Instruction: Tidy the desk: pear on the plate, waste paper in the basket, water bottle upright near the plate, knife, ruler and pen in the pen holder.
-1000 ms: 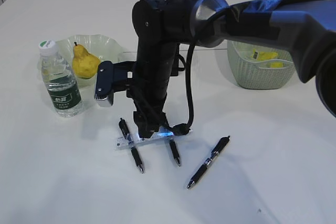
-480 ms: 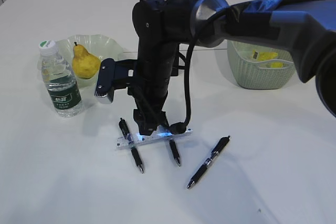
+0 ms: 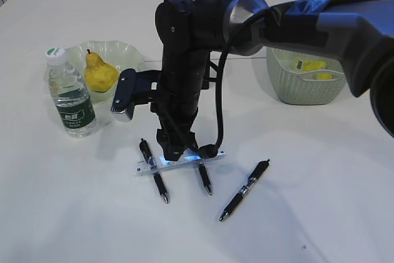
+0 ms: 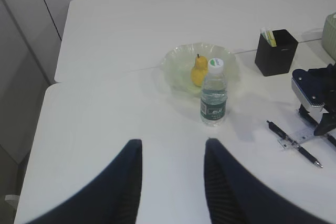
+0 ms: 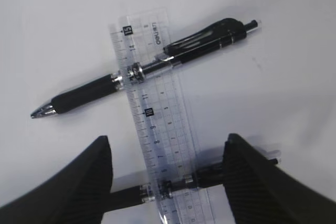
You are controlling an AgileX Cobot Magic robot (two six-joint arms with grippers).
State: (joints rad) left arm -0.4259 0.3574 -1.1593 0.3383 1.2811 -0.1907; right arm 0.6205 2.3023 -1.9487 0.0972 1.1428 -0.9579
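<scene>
Tabletop scene centred on the short clear plastic ruler point(image 3: 180, 162), which lies flat on the plain white surface point(image 3: 308, 214) across two black retractable pens: one pen point(image 3: 153, 170) crosses under its left end, the other pen point(image 3: 204, 178) under its right end. A third black pen point(image 3: 245, 190) lies apart to the right of the ruler. The right gripper point(image 5: 167, 182) hangs directly over the ruler with its fingers spread, one finger point(image 5: 68, 187) on each long side, nothing pinched between them. The left gripper point(image 4: 173, 182) is raised well left of the ruler, its fingers apart and holding nothing. Beyond the ruler's left end stand the small clear water bottle point(image 3: 69, 93), upright with its white cap and dark green label, and just behind it the pale green ruffled plate point(image 3: 120, 53) carrying the yellow pear point(image 3: 98, 73). Beyond the right end sits the grey-green woven-pattern basket point(image 3: 305, 81), with yellow paper scraps point(image 3: 311, 66) inside. The black square pen holder point(image 4: 275, 52) stands behind the ruler in the left wrist view.
</scene>
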